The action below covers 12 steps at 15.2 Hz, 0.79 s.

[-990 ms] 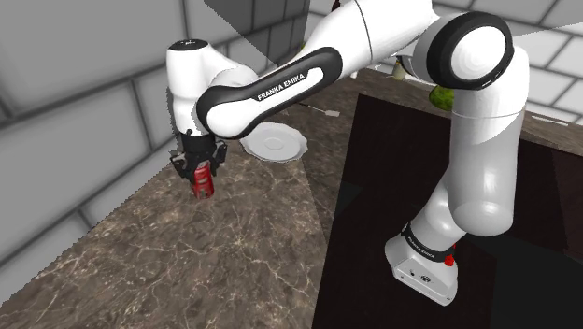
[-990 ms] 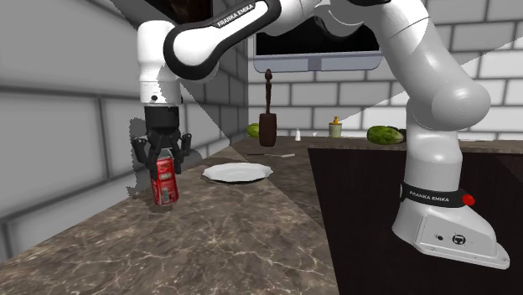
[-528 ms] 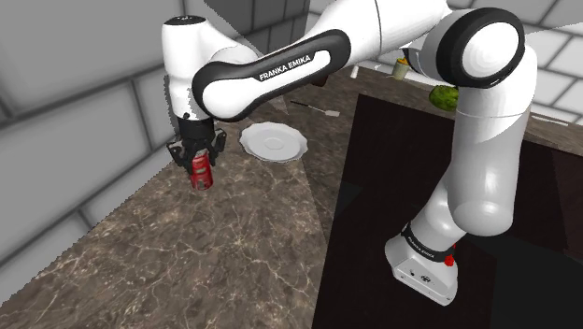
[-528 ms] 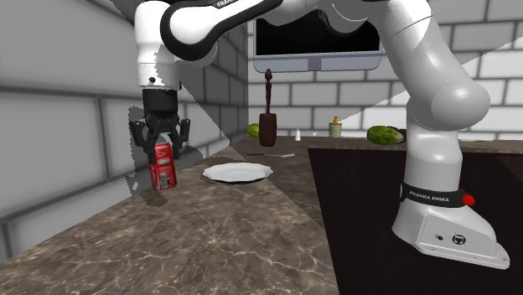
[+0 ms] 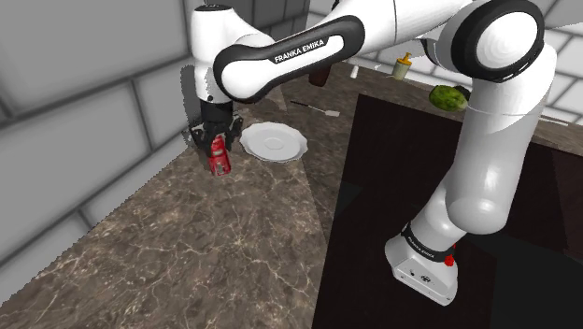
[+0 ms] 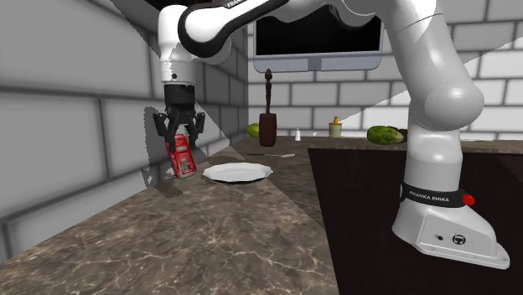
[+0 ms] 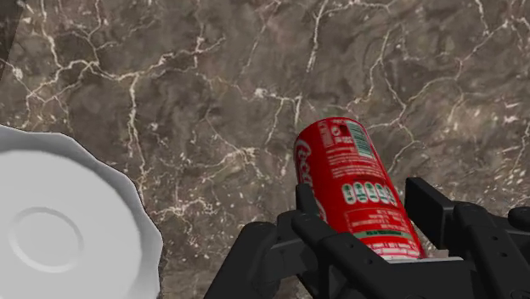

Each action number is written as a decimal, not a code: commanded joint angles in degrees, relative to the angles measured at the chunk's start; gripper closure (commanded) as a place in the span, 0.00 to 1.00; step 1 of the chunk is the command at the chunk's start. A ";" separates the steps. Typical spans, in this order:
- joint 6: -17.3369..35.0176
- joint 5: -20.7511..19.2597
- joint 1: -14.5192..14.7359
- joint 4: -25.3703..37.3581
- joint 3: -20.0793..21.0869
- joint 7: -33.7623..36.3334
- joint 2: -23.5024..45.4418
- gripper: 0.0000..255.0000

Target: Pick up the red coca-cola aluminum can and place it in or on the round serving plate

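The red Coca-Cola can (image 5: pixel 220 160) (image 6: pixel 179 158) (image 7: pixel 358 188) hangs in the air above the dark marble counter, slightly tilted. My black gripper (image 5: pixel 216 142) (image 6: pixel 178 140) (image 7: pixel 365 222) is shut on the can's upper part, one finger on each side. The round white plate (image 5: pixel 274 141) (image 6: pixel 238 172) (image 7: pixel 59 229) with a wavy rim lies on the counter just beside the can, toward the shoulder view's right. In the wrist view the plate's rim lies a short way from the can, with bare marble between them.
A grey brick wall (image 5: pixel 84 112) runs close along the counter behind the gripper. At the counter's far end stand a dark brown grinder (image 6: pixel 267 121), a small jar (image 6: pixel 335 127) and a green melon (image 6: pixel 385 134). A thin utensil (image 5: pixel 313 107) lies past the plate. My stand (image 5: pixel 425 271) sits on a black box.
The gripper has lifted the can off the counter and carried it toward the plate, rightward in both exterior views. The can now tilts a little in the grip.
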 commanded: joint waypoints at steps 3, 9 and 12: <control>0.68 1.61 -4.06 -3.01 -1.12 -5.59 -2.82 1.00; 1.14 3.42 -9.54 -5.55 -3.36 -13.87 -5.44 1.00; 1.05 4.06 -12.10 -5.89 -4.63 -17.94 -6.06 1.00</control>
